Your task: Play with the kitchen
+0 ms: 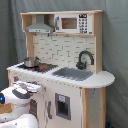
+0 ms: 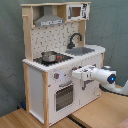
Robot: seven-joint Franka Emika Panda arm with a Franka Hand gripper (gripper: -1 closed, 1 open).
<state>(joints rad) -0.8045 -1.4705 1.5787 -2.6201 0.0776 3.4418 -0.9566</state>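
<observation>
- gripper (image 2: pixel 76 74) level, pushed against the kitchen (image 2: pixel 37 80) front just above the oven door (image 2: pixel 63 96), by the knobs (image 2: pixel 56 76); likely there to work a knob or the door. Cannot tell if fingers are open or closed.
- arm (image 1: pixel 17 95) reaches in at panel height.
- pot (image 1: pixel 31 61) on stovetop, sink (image 1: pixel 72 73) and faucet (image 1: pixel 85 59) beside it, untouched.
- kitchen stands upright on the table.

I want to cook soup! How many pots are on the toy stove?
1. The pot sits on the stove, beside the sink.
</observation>
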